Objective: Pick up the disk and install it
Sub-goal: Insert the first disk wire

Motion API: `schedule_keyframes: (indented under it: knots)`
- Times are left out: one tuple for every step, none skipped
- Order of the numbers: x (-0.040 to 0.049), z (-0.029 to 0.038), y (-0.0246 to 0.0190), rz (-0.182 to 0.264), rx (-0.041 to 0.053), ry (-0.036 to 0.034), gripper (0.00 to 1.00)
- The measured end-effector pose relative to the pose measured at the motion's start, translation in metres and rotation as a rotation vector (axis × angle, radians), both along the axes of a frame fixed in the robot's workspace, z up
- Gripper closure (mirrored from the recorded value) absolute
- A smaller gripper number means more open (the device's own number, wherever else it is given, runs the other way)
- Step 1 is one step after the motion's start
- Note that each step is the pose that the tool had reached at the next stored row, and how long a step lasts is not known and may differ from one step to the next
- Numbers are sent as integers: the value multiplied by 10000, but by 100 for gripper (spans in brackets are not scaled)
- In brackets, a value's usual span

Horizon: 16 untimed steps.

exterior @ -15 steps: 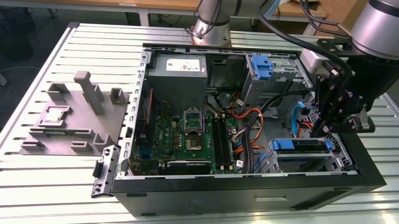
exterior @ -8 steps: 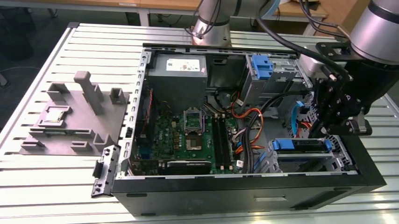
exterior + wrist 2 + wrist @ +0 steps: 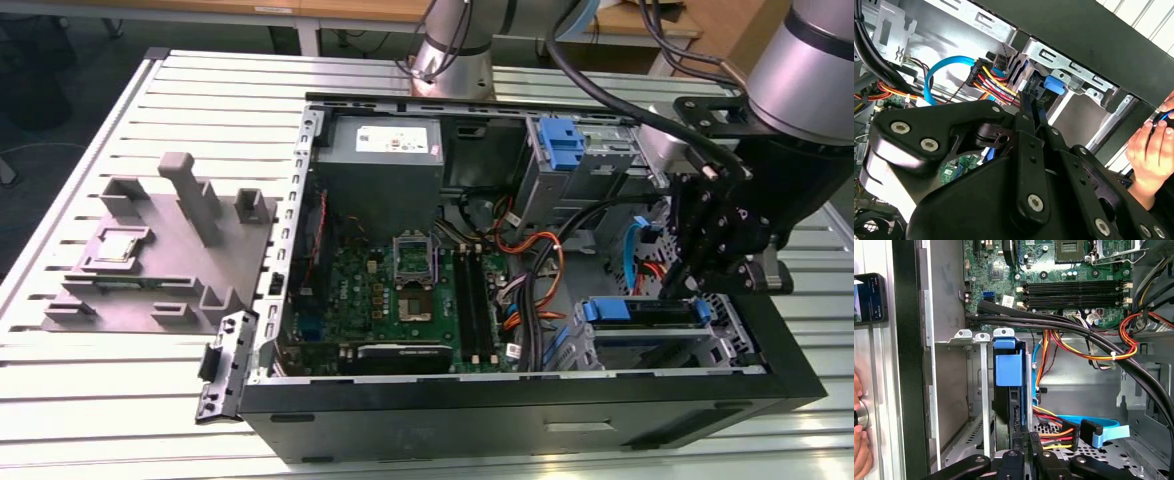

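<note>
Gripper [image 3: 697, 285] down inside the open case [image 3: 534, 400], at the drive bay, its fingers close together on the edge of the disk [image 3: 1006, 390].

In the first wrist view the black fingers [image 3: 1019, 447] pinch the dark edge of the disk just below its blue bracket [image 3: 1005, 365], and the disk stands on edge in the metal bay [image 3: 974, 390]. Just beside the gripper hang red, yellow and black power wires [image 3: 1059, 432] and a flat blue cable [image 3: 1104, 432]. Beyond the bay lies the green motherboard [image 3: 1054, 270] with its memory slots. In the second wrist view a person's hand [image 3: 1151, 150] rests outside the case wall. In the exterior view, well away from the gripper, a grey fixture [image 3: 160, 250] sits on the slatted table [image 3: 134, 400].
</note>
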<state>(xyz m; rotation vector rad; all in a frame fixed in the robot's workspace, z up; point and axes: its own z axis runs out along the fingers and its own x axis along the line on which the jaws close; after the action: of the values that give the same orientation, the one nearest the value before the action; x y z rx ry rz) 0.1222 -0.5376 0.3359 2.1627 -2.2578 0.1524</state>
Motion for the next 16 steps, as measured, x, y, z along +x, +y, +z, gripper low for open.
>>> schedule_keyframes:
  knots:
    - [0, 0, -1, 1, 0, 0, 84]
    - [-1, 0, -2, -4, 0, 0, 84]
    - [-1, -1, -3, -19, 1, 0, 84]
    - [-3, -1, -5, -49, 2, 0, 84]
    - [-4, 0, -5, -74, 1, 0, 84]
    - [-5, 0, -8, -106, 0, 2, 84]
    - [-5, 0, -10, -131, 1, 6, 84]
    - [-5, 0, -11, -146, -2, 7, 84]
    - [-5, -1, -11, -158, -11, 7, 84]
    - [-5, 0, -11, -168, -24, 8, 84]
    - [-5, -1, -11, -177, -35, 8, 84]
    - [-5, -2, -11, -186, -53, 8, 84]
    - [-5, -1, -11, -196, -83, 8, 84]
    - [-5, -1, -12, -204, -109, 8, 84]
    - [-5, -2, -12, -211, -130, 8, 84]
    - [-5, -2, -12, -215, -145, 8, 84]
